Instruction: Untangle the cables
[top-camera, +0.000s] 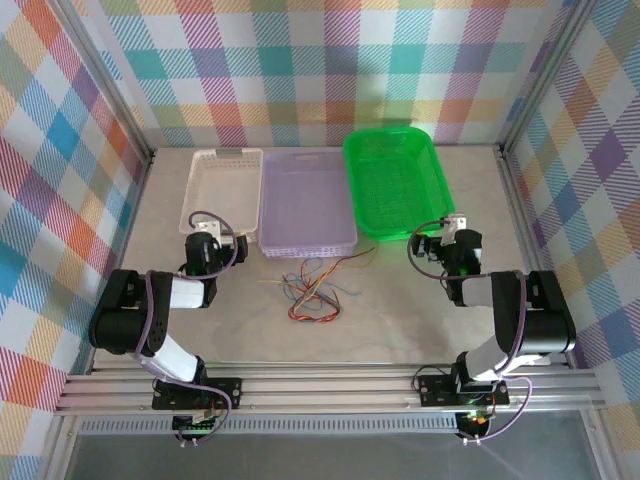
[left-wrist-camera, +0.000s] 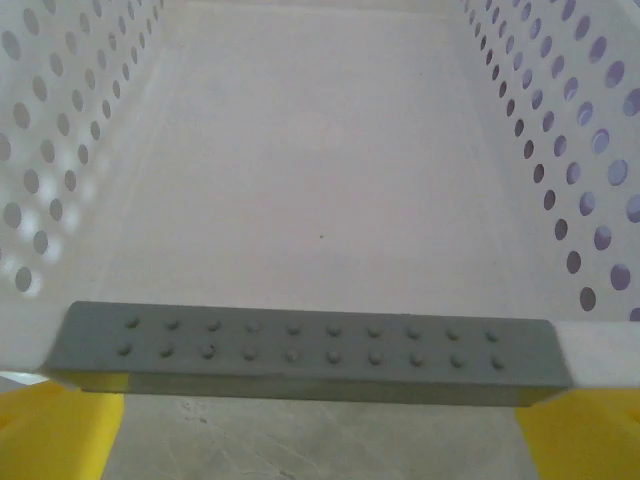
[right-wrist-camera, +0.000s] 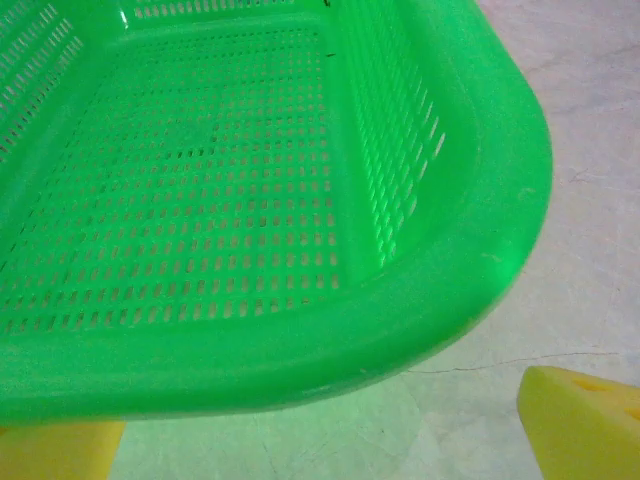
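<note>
- Task items: thin red, yellow, blue and green cables (top-camera: 312, 295) are lying in one tangled heap on the pale stone-look table (top-camera: 400, 310). They are mid-table, just in front of the lilac perforated plastic tray (top-camera: 308, 205). A few strands are trailing towards its near wall; can't tell if they're touching it.
- The left gripper (top-camera: 215, 240) is sitting at the near end of the white perforated plastic tray (top-camera: 222, 190), well left of the heap. In the left wrist view its yellow fingers (left-wrist-camera: 50, 430) are standing spread to the frame corners, fully apart and gripping nothing.
- The right gripper (top-camera: 445, 238) is hovering by the near corner of the green mesh plastic basket (top-camera: 395, 185), well right of the heap. Its jaws are gaping just as wide, with nothing between them.
- As I'm reading it, no separating is happening yet.
- Risks I'm seeing:
- The wires are very thin and lying flat, so the fingers could be closing on air, or scraping the table while getting low enough.
- Pinching into the middle of the heap is likely catching several strands. Pulling then is tightening the knot or dragging the whole lot.
- Both arms are needing the same small patch, so the wrists are risking a collision.
- Trailing ends could be snagging in the lilac tray's holes during a pull.
</note>
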